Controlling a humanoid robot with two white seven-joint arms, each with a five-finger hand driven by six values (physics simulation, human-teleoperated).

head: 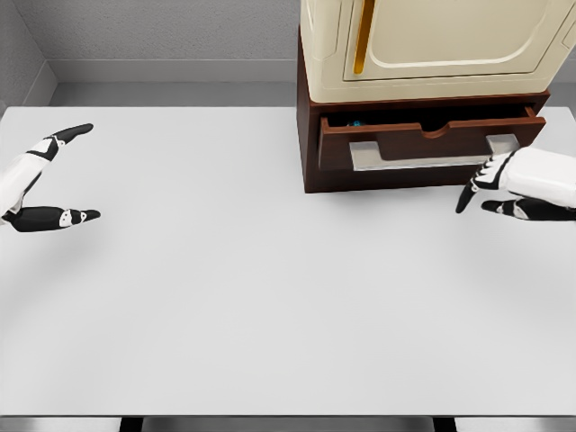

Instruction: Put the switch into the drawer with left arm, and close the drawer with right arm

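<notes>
A white table (252, 297) fills most of the head view, seen from above and stretching from the bottom edge up to a grey wall at the back. Its near half carries nothing.

At the left edge, about midway up, the left hand (45, 180) enters on a white arm. Its black-tipped fingers (72, 132) are spread wide — one points up and to the right, another lies low and points right — and it holds nothing. It hovers over bare table, well apart from the furniture.

At the right edge, at a similar height, the right hand (504, 184) comes in from the right. Its fingers are loosely extended, pointing left and downward, and it holds nothing. It sits just in front of the right end of the drawer front, close to it; contact cannot be made out.

Farther back, right of centre, stands a dark brown wooden cabinet (310, 171) with a drawer (423, 144) pulled partly out toward the viewer. The drawer front has a pale recessed handle. In the shadowed opening behind the front, near its left end, a small blue-green object shows — the switch (356, 122), lying inside the drawer and mostly hidden.

On top of the cabinet rests a cream-coloured appliance (450, 45) with a gold vertical strip on its door.
</notes>
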